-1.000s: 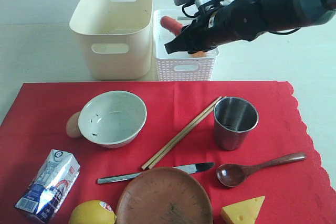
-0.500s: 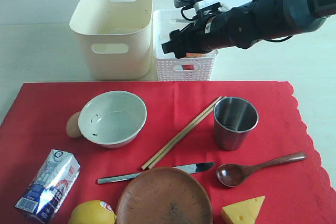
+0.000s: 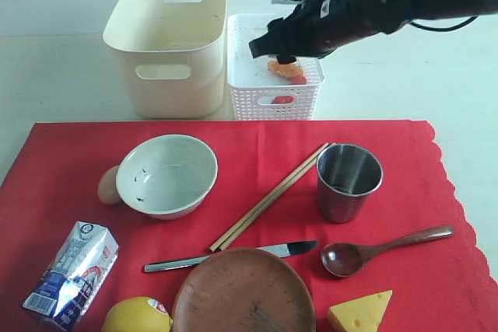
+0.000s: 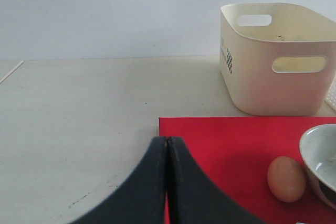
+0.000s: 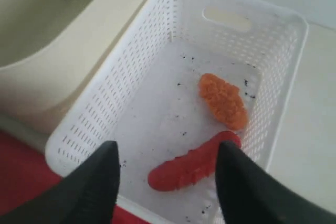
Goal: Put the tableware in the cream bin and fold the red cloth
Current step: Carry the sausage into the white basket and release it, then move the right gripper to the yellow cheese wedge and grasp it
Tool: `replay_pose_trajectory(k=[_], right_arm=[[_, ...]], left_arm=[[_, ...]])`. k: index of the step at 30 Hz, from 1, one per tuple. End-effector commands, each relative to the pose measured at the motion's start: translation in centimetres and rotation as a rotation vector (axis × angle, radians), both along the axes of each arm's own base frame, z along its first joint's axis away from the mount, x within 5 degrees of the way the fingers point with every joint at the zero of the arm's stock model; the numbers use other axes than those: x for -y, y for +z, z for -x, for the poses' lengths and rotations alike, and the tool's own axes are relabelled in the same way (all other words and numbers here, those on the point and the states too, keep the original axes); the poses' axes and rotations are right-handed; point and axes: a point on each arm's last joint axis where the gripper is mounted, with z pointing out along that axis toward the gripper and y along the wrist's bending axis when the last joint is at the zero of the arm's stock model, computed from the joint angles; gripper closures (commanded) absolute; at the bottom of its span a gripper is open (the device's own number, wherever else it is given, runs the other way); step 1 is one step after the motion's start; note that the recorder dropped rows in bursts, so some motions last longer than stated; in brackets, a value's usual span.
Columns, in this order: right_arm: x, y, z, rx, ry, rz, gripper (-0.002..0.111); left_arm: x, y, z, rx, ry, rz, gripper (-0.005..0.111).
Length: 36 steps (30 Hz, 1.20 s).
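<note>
On the red cloth lie a white speckled bowl, a steel cup, wooden chopsticks, a metal knife, a dark wooden spoon and a brown plate. The cream bin stands behind the cloth with none of the tableware visible in it. My right gripper hangs open over the white lattice basket and holds nothing. My left gripper is shut and empty, raised off to the side, and does not show in the exterior view.
The white lattice basket beside the cream bin holds a red sausage and an orange food piece. An egg, a milk carton, a lemon and a cheese wedge sit on the cloth.
The right gripper let the red sausage go into the lattice basket, then rose above it with its jaws open. The left gripper and the tableware stayed put.
</note>
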Motion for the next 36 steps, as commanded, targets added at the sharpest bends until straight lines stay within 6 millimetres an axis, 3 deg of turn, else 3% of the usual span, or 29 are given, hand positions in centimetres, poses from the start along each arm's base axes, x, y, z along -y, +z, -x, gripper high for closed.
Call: replay_pose_trajectory(k=[1, 10, 15, 22, 25, 30, 36], right_arm=[[1.0, 2.6, 1.3, 0.003, 0.000, 0.017, 0.077], [3.4, 4.7, 6.4, 0.059, -0.012, -0.037, 0.106], [5.7, 5.2, 11.2, 0.102, -0.044, -0.119, 0.108], [9.4, 2.5, 18.6, 0.111, -0.060, -0.158, 0.108], [10.5, 1.1, 20.9, 0.098, -0.086, -0.195, 0.108], [11.8, -1.3, 23.5, 0.072, -0.102, -0.205, 0.108], [12.3, -3.2, 24.5, 0.027, -0.092, -0.159, 0.108]], left_arm=[[0.0, 0.0, 0.0, 0.009, -0.005, -0.004, 0.106], [0.0, 0.0, 0.0, 0.009, -0.005, -0.004, 0.106], [0.0, 0.0, 0.0, 0.009, -0.005, -0.004, 0.106], [0.0, 0.0, 0.0, 0.009, -0.005, -0.004, 0.106], [0.0, 0.0, 0.0, 0.009, -0.005, -0.004, 0.106], [0.0, 0.0, 0.0, 0.009, -0.005, -0.004, 0.106], [0.0, 0.0, 0.0, 0.009, -0.005, -0.004, 0.106]])
